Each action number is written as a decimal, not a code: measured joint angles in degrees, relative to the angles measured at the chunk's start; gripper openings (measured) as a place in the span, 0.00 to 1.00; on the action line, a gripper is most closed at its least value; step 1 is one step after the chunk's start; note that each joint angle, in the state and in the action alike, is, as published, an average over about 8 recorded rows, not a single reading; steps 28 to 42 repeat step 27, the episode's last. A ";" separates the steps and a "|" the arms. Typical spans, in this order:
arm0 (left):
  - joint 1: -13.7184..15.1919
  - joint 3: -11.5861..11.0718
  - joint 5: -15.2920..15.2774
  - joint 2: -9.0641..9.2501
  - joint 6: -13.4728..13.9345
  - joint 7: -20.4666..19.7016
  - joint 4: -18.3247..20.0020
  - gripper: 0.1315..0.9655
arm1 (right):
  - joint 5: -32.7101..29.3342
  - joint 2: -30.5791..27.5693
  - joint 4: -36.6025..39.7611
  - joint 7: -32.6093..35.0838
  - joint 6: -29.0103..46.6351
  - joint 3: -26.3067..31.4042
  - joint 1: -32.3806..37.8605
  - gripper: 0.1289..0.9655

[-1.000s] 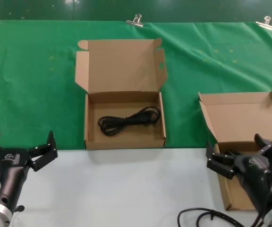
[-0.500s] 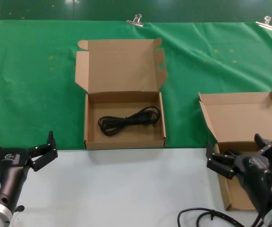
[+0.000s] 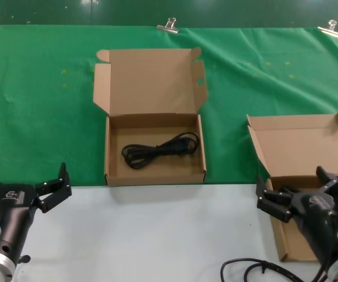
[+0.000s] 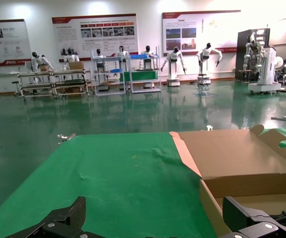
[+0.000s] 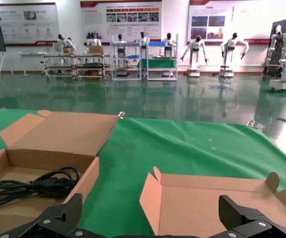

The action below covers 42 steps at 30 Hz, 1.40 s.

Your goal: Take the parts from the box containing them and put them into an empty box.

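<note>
Head view: we count two brown cardboard mailer boxes on the table, both shallow, square, matte, with lids folded back. One box [image 3: 155, 154], at the near edge of the green cloth [image 3: 40, 106] around the table's middle, has a tall lid with two folded side wings, rounded corner tabs and a slot cut-out. It holds the black cord [image 3: 160, 150], one thin cord in a loose elongated bundle lying on the box floor, slanting from its near left toward its far right. The other box [image 3: 301, 147] sits toward the table's right edge, straddling cloth and bare surface; its lid is plain and wide with a rounded tab at one corner. Its tray is mostly hidden behind the right gripper [image 3: 301, 197], so we cannot tell what is inside.

The cloth is smooth, slightly creased felt-like fabric covering the far part of the table, held at the far edge by three metal binder clips [image 3: 168, 24]. The near strip of table [image 3: 157, 235] is bare, pale grey and smooth. One thicker black cable [image 3: 257, 271] curls at the near right edge.

Left gripper [image 3: 27, 182] hovers at the near left corner, black fingers spread wide, holding nothing. Right gripper is likewise spread wide and empty over the right box's tray.

Wrist views show a glossy green hall floor, wall posters and shelving.
</note>
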<state>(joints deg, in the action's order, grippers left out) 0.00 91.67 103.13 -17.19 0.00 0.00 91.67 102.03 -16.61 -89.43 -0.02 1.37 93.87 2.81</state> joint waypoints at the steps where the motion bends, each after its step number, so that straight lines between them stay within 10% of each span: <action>1: 0.00 0.00 0.00 0.00 0.00 0.00 0.00 1.00 | 0.00 0.00 0.00 0.00 0.00 0.00 0.00 1.00; 42: 0.00 0.00 0.00 0.00 0.00 0.00 0.00 1.00 | 0.00 0.00 0.00 0.00 0.00 0.00 0.00 1.00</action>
